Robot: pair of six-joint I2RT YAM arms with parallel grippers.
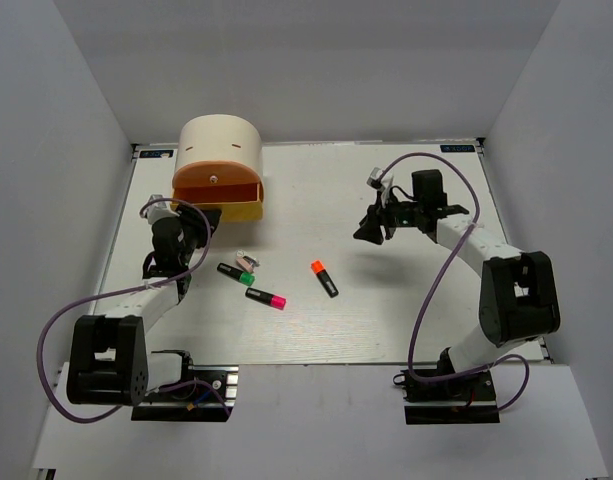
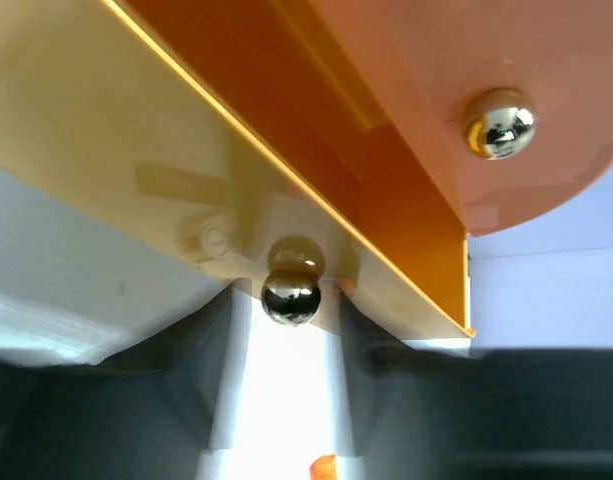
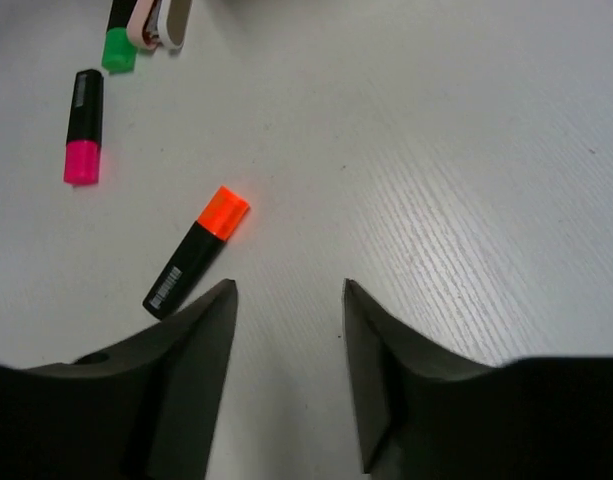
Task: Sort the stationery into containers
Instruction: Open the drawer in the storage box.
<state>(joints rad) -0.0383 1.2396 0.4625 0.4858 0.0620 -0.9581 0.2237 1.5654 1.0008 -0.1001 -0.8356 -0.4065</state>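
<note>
The cream cylindrical unit (image 1: 221, 143) stands at the back left. Its orange drawer (image 1: 216, 181) (image 2: 416, 100) sits above the yellow drawer (image 1: 229, 211) (image 2: 176, 150), which is pulled out. My left gripper (image 1: 193, 226) (image 2: 288, 300) is open, its fingers flanking the yellow drawer's metal knob (image 2: 291, 297) with a gap on each side. On the table lie a green-capped highlighter (image 1: 236, 273) (image 3: 116, 35), a pink-capped one (image 1: 267, 298) (image 3: 83, 125), an orange-capped one (image 1: 324, 278) (image 3: 196, 255) and a small pink-and-white piece (image 1: 247, 260) (image 3: 156, 25). My right gripper (image 1: 372, 229) (image 3: 289, 290) hovers open and empty, right of the orange-capped highlighter.
The orange drawer's knob (image 2: 499, 123) shows at the upper right of the left wrist view. White walls close in the table (image 1: 406, 320) on three sides. The right arm's purple cable (image 1: 426, 300) loops over the table's right half.
</note>
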